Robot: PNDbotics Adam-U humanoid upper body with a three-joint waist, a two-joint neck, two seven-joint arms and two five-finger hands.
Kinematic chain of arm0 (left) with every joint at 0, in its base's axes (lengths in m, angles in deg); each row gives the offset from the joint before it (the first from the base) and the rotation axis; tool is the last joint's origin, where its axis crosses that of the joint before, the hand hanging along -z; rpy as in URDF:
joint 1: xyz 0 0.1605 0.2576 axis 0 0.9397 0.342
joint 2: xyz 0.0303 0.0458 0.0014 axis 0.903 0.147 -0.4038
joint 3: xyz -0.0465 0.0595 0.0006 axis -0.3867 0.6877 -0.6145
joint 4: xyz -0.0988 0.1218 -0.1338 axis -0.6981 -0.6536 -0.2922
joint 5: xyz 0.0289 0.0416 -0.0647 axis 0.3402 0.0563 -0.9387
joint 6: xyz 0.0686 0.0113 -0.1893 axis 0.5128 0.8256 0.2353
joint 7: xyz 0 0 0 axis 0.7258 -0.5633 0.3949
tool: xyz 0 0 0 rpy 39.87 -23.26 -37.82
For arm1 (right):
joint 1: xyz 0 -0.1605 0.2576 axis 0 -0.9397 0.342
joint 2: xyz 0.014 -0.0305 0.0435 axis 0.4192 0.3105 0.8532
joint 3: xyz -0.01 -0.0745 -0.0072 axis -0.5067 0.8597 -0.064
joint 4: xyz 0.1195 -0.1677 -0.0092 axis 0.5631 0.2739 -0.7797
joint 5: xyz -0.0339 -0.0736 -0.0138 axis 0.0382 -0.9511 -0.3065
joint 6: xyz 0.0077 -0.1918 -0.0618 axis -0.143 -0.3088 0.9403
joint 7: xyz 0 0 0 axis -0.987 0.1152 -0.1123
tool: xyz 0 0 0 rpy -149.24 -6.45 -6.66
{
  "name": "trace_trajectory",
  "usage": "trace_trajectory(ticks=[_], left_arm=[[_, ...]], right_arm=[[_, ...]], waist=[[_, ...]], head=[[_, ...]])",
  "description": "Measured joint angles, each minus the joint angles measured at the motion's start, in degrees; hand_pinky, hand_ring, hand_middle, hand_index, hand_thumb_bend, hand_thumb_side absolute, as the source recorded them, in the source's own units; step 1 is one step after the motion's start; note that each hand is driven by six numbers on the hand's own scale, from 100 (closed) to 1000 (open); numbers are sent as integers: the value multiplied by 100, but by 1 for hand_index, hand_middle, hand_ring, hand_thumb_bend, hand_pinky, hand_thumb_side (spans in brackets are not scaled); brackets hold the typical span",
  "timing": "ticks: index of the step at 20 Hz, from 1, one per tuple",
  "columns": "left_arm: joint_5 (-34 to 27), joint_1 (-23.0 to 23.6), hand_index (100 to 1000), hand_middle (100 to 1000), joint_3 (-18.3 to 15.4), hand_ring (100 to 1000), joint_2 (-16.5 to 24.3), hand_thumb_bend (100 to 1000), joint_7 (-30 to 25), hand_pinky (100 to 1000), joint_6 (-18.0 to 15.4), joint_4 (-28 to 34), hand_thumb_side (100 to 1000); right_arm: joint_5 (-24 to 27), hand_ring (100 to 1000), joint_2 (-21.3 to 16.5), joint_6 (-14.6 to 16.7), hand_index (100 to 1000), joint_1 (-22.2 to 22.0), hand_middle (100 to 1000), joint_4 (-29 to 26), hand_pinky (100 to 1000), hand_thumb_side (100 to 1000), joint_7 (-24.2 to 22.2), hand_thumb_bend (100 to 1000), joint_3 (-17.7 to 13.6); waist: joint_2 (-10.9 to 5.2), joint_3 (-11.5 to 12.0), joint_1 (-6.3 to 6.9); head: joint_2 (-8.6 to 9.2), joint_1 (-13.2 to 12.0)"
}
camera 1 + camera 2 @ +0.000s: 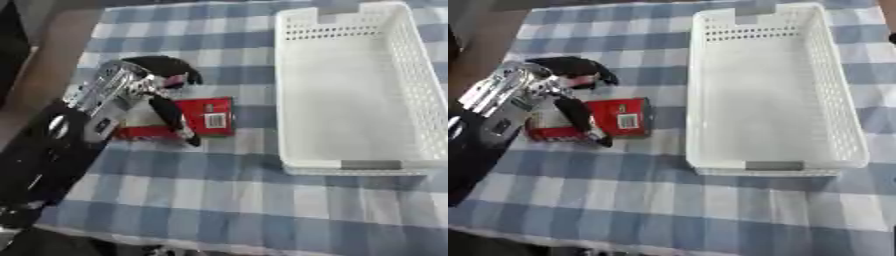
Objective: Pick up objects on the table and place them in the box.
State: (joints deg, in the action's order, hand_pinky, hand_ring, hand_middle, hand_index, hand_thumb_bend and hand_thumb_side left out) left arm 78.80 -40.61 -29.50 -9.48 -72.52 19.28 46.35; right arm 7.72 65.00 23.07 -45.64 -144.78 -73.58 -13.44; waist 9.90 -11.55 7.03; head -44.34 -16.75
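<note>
A red can (210, 116) with a white label lies on the blue and white checked cloth, left of the white basket (411, 70). My left hand (162, 75) comes in from the lower left and hovers over the can's left half. One black finger (172, 119) stretches down across the can to its near edge. The other fingers (175, 65) arch beyond the can's far side, apart from it. The hand is spread and grips nothing. Its silver wrist leaves the can's left end in view. The basket holds nothing. My right hand shows in neither view.
The basket (776, 165) stands lengthwise at the right, its near rim bearing a grey tab. Checked cloth (219, 200) covers the table in front of the can and basket. A brown strip of table edge (52, 55) runs along the far left.
</note>
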Motion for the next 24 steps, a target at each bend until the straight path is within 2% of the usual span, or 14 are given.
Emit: trace_trajectory(ticks=[7, 20, 24], left_arm=[[456, 54, 913, 802, 2, 733, -62, 804, -16, 642, -40, 124, 523], [494, 60, 925, 817, -2, 749, -68, 809, -260, 665, -84, 39, 506], [552, 100, 951, 849, -20, 789, -103, 824, -392, 733, -148, -92, 465]], right_arm=[[-14, 730, 0, -1, 877, 2, 655, -1, 612, 1000, 1, 100, -1], [-36, 728, 0, -2, 873, 48, 654, -32, 610, 1000, 4, 100, -4], [-36, 727, -1, -2, 871, 102, 654, -41, 609, 1000, 4, 100, -4]], waist=[[0, 2, -11], [5, -23, -10], [33, -53, 17]], head=[[0, -41], [0, -41], [0, -41]])
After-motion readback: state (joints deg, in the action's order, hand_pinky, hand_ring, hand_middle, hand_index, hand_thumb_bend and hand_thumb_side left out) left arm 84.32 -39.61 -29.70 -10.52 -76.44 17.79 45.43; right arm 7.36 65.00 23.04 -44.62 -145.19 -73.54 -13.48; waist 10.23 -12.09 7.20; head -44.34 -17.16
